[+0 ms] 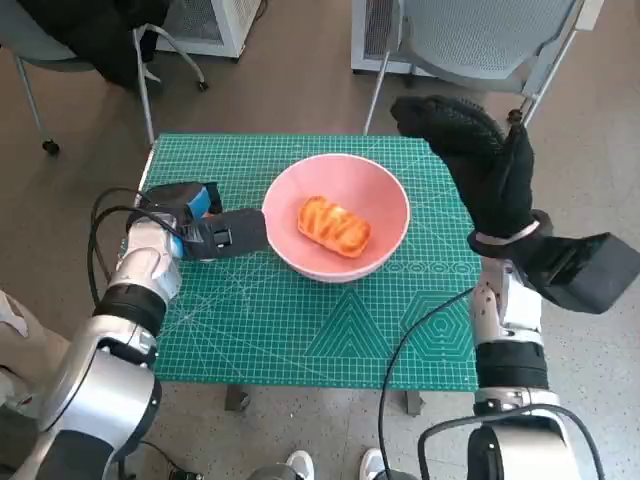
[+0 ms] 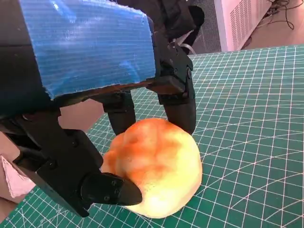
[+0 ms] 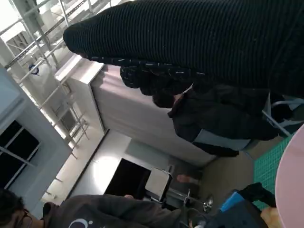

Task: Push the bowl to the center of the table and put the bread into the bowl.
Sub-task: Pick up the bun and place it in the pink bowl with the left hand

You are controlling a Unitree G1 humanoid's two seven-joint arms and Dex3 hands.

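head view shows the round pink plastic bowl (image 1: 340, 215) sitting about mid-width on the green gridded cutting mat covering the table (image 1: 300, 330), a little toward the far edge, and the golden-orange glazed bread roll (image 1: 334, 228) lying inside it. so the job looks only partly done to me: bowl roughly central, one bread in.

my left hand (image 1: 205, 232), black with blue tape on its back, lies low on the mat with its fingers (image 1: 240, 232) touching the bowl's near-left rim. they are closed around a second bread roll. (the left wrist view shows it: this bread (image 2: 154, 166) sits between my black fingers (image 2: 183, 107) over the mat, so it isn't the one in the bowl in the head picture.)

my right hand (image 1: 475, 165), in its black knitted glove, is raised above the table's far-right corner, fingers extended and carrying nothing.

what's left, i judge, is to put the left hand's bread into the bowl.
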